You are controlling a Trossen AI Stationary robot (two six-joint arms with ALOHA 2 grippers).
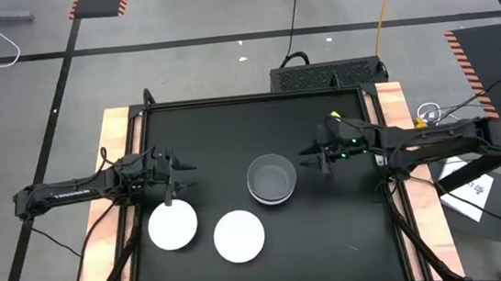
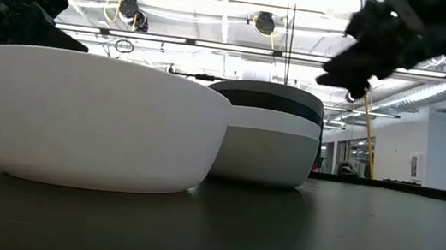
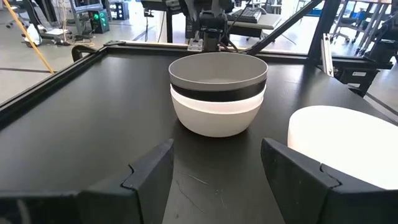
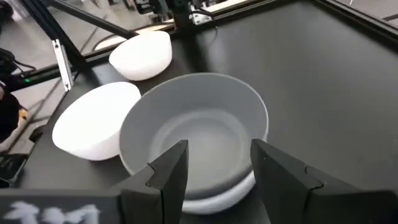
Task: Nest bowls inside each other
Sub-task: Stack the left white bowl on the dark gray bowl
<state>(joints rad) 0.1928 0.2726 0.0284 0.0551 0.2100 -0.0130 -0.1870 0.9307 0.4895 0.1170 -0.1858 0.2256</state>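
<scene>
A stack of nested bowls (image 1: pixel 271 179) stands mid-table on its base, grey bowl on top, a black rim and pale bowls showing below it (image 3: pixel 217 93). Two single white bowls rest on their bases near the table's near-left: one (image 1: pixel 173 226) and another (image 1: pixel 238 236). My left gripper (image 1: pixel 178 180) hovers open left of the stack, above the first white bowl's far side; in its wrist view (image 3: pixel 217 149) the stack lies straight ahead. My right gripper (image 1: pixel 311 160) hangs open just right of the stack, above table height (image 4: pixel 219 149), looking into the grey bowl (image 4: pixel 196 134).
The black tabletop is framed by a raised rail (image 1: pixel 256 98) and wooden side strips (image 1: pixel 113 154). A dark box (image 1: pixel 327 74) with cables sits beyond the far edge. Bare black surface lies right of the stack (image 1: pixel 351 223) and along the far side (image 1: pixel 231 128).
</scene>
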